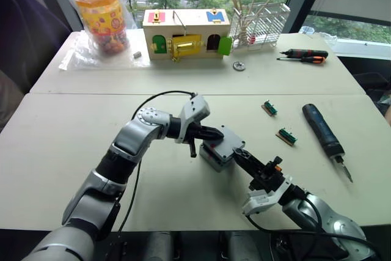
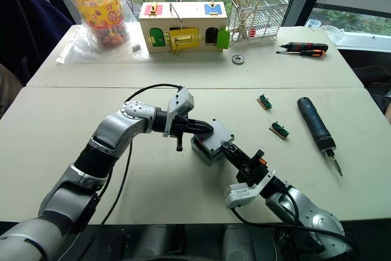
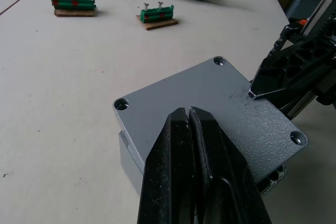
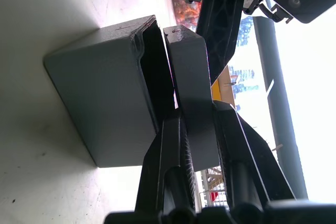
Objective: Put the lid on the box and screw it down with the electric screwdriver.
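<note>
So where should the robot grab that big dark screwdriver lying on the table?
Probably around the thick middle of the electric screwdriver, coming down from above with the right gripper. It lies flat on the table, its thin metal bit pointing toward the robot, so the fat body offers the surest hold.

No readable text, labels or numbers anywhere — jar print, wooden box marks illegible.
</note>
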Action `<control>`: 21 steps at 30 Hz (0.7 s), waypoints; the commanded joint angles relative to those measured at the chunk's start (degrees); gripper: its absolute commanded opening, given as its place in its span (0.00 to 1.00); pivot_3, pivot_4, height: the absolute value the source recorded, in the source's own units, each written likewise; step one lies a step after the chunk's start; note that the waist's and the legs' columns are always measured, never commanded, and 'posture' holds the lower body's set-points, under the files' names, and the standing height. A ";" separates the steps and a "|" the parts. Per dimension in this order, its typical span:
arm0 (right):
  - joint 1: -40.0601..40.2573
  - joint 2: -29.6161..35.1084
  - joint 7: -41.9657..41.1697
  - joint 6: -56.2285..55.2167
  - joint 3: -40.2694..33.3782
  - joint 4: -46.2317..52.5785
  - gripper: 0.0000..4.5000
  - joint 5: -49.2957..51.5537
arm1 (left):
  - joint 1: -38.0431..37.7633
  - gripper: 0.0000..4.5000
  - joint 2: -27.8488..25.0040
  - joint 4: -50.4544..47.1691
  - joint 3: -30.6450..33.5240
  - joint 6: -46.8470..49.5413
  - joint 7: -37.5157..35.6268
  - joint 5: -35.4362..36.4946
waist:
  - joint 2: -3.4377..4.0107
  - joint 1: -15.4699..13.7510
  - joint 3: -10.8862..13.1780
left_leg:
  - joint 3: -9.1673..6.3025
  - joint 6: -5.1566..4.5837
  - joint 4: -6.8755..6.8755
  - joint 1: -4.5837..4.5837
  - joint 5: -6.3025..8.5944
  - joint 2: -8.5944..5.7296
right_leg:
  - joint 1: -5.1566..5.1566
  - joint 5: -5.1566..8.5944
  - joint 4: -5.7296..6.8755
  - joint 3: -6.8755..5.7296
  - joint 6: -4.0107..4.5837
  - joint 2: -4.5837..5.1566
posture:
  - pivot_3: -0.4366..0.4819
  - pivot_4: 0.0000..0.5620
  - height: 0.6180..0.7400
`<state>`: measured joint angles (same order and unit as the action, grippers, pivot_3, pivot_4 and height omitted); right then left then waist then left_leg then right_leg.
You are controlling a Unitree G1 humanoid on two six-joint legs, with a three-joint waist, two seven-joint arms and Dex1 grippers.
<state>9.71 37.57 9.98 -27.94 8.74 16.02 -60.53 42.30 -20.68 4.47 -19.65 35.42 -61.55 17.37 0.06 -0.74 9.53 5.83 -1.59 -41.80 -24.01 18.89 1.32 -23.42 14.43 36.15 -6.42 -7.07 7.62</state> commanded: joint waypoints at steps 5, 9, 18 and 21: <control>1.60 0.66 -0.13 -0.53 0.98 1.58 0.02 -0.47 | -0.87 0.01 -0.81 0.37 -2.33 -2.71 -1.30 -2.78 | 0.01 -0.01 -0.02 | 0.00 0.00 0.00 0.06 0.00 0.00 | 0.06 0.00 -0.01 0.00 0.00 0.00 | 0.48 0.27 0.74; 1.63 0.63 -0.97 -0.22 1.03 0.99 0.02 0.20 | -1.31 0.01 -1.04 1.84 -4.55 -4.97 -1.32 -5.55 | 0.00 -0.01 -0.05 | 0.01 0.00 0.01 0.24 0.00 0.00 | 0.24 0.02 -0.02 0.00 0.00 0.00 | 0.48 0.27 0.74; 2.35 1.68 -0.89 -0.80 0.26 2.33 0.66 0.33 | -1.77 0.00 0.06 5.60 -6.80 -8.76 -1.04 -8.78 | 0.03 0.00 -0.77 | -0.01 0.02 0.16 0.81 0.01 0.03 | 0.73 0.24 -0.05 0.01 0.06 0.03 | 0.48 0.27 0.74; 2.97 2.20 -0.72 -0.78 -0.14 2.79 0.66 0.69 | -1.80 0.00 0.10 5.87 -6.84 -9.10 -1.20 -9.08 | 0.05 0.03 -0.80 | -0.01 0.02 0.18 0.84 0.01 0.04 | 0.75 0.28 -0.05 0.01 0.06 0.03 | 0.48 0.27 0.74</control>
<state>11.87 39.29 9.51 -28.15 8.78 17.71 -59.99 42.16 -20.00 7.91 -24.04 25.43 -62.52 10.73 0.11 -0.71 8.73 5.82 -1.57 -41.61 -23.17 18.90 1.35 -22.67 14.71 36.10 -6.41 -7.01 7.65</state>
